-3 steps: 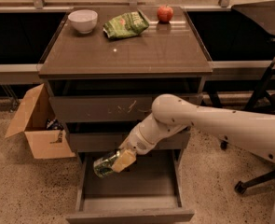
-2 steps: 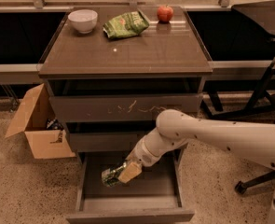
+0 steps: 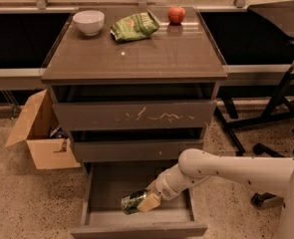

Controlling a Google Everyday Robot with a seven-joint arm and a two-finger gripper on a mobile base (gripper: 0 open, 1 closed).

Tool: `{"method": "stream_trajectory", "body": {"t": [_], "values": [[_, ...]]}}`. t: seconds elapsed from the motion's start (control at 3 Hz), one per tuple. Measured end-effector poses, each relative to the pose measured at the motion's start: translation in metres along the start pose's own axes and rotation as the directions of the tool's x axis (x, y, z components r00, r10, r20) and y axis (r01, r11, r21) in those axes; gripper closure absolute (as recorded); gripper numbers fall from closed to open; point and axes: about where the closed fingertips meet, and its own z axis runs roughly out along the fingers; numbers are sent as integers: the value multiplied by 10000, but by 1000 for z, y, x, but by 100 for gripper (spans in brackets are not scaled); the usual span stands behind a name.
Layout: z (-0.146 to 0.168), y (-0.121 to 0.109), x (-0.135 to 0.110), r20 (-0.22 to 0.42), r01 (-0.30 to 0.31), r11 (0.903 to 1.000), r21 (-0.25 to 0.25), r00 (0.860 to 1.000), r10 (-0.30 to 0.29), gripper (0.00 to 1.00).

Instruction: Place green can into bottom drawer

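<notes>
Bottom drawer pulled out toward me, its flat front nearest. The floor inside is grey.

Can is inside the drawer outline, near its front wall and about mid-width. It lies tilted, its left end lower. Whether it touches the drawer floor, cannot tell.

Pincer is clamped on the can's right end, with tan fingers showing against the green. It is down within the drawer, right of centre.

White arm comes in from the right edge, slanting down and left over the drawer's right wall.

Above and behind: middle drawer, front plain and just ajar. Top drawer, front scratched with pale marks, also slightly out.

Left of the cabinet on the speckled floor is an open cardboard box, flaps up, with something dark inside.

Right of the cabinet are a black chair base and stand legs.

Counter, a brown glossy top:
- white bowl at the far left corner
- green bag just right of the bowl, far centre, lying flat
- red apple at the far right, apart from the bag
</notes>
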Motion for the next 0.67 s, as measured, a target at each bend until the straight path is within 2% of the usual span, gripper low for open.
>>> {"method": "stream_trajectory", "body": {"t": [0.33, 0.67], "values": [[0, 0, 0, 0, 0, 10000, -1, 10000, 0, 100], [6, -16, 9, -165, -14, 9993, 380, 9999, 20, 100]]}}
